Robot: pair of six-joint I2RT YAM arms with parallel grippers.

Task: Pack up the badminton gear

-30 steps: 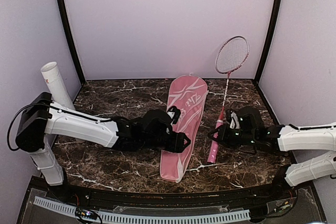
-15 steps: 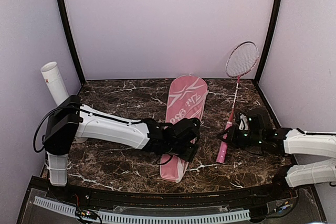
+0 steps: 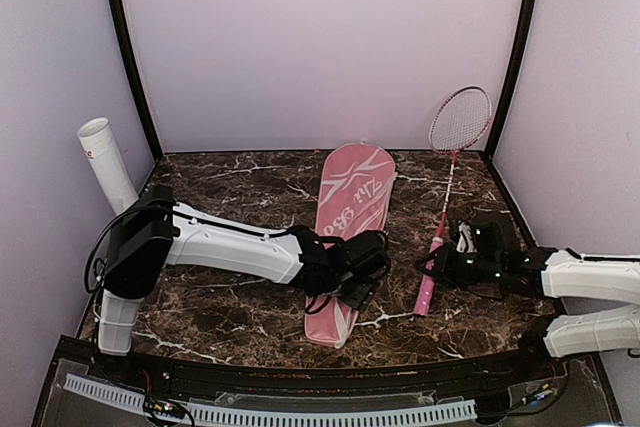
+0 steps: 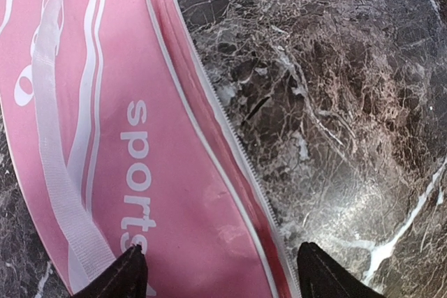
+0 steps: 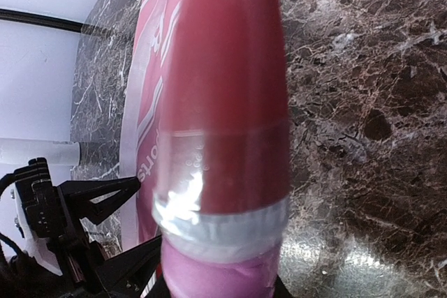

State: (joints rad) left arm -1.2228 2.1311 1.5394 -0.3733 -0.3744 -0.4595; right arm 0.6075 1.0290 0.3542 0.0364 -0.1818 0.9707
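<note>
- Dark marble with white veins formed the bench [image 3: 220, 182], closed in by pale lilac walls [image 3: 320, 37].
- The pink racket-shaped fabric bag [image 3: 352, 209] lay flat across the middle of the bench, its wide end towards the far edge and its narrow end close to the near edge. A white zip [image 4: 230, 137] ran down its side.
- The left gripper [image 3: 362, 275] sat low over the bag's narrow half. Its fingers were spread apart on either side of the zipped edge and grasped nothing.
- The right gripper [image 3: 440, 262] was clenched on the pink handle of a thin red-framed badminton racket [image 3: 447, 197], just beside the bag on the side of the right edge.
- The racket slanted upward, with its strung head raised before the wall at the far right corner. Its butt end was low over the marble, and whether it touched could not be told.
- A long white tube [image 3: 108, 162] leaned against the left wall, open end up.
</note>
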